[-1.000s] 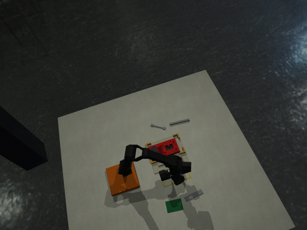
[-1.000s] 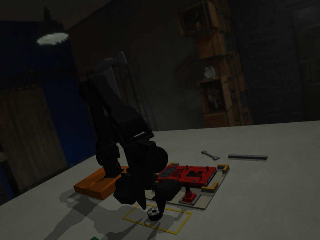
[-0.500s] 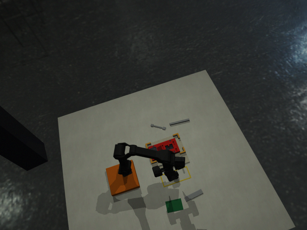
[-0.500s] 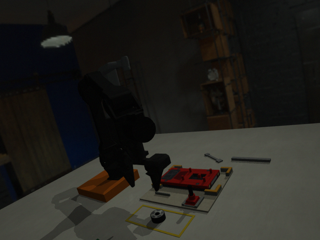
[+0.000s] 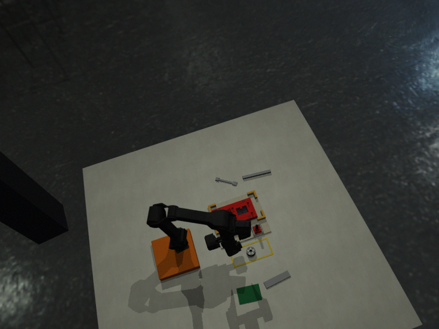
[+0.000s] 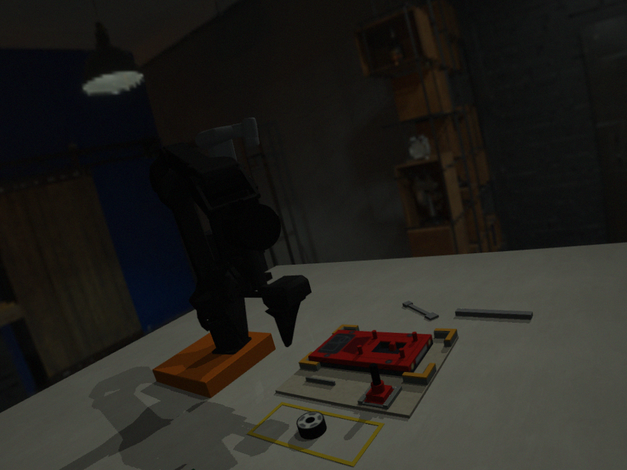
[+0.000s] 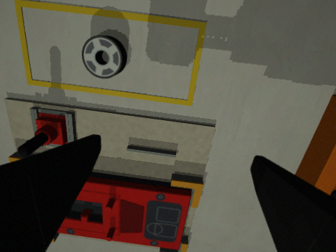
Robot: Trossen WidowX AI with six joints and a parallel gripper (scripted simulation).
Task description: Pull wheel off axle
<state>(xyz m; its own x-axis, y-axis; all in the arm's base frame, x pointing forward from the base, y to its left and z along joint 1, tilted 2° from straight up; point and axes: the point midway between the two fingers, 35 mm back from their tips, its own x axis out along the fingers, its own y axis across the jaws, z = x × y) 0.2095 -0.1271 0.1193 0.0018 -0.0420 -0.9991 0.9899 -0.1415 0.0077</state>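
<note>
Wheel [image 6: 311,424] count is one: it lies flat on the table [image 6: 506,394] inside the single yellow outlined rectangle [image 6: 267,439], hub hole facing up, touching nothing but the table top. One gripper [image 7: 174,170] hangs above the board, its two dark fingers spread wide with nothing between them, well apart from the wheel. One pale board [image 6: 349,389] sits just beside the rectangle; on it are one red plate [image 6: 371,348], one red block with a dark upright axle [image 6: 375,378], one short grey bar [image 6: 319,380] and four yellow corner brackets [image 6: 445,334]. Beyond the board lie one small dumbbell-shaped rod [image 6: 420,309] and one long grey bar [image 6: 493,313]. Nearer, the top view shows one green square [image 5: 249,293] and one grey strip [image 5: 276,279]. One orange base [image 6: 212,364] carries the arm.
</note>
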